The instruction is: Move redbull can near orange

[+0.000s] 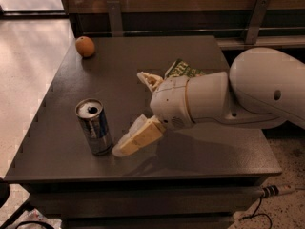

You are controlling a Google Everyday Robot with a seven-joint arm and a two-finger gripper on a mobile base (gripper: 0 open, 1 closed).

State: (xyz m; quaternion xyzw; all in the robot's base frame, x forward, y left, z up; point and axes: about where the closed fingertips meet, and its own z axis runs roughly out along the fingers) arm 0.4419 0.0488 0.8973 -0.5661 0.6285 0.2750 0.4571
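The redbull can (94,127) is seen standing upright near the front left edge of the desk (119,56), its long axis vertical and its silver top facing up. The hand (132,112) is held low over the desk just beside the can, on the side toward the middle of the desk, and is spread wide. One finger is laid out along the front, with its tip just beside the can's base; whether it touches cannot be told. The other finger is set well apart toward the rear, near the green chip bag (183,69). The can is therefore judged to lie outside the gap, off the tip of the front finger rather than between the two. The gap would have to be carried further toward the can before anything could be closed on it. The orange (85,46) is found at the far left corner, well apart from the can and almost straight behind it, so the carry is judged to run rearward along the desk's left side.
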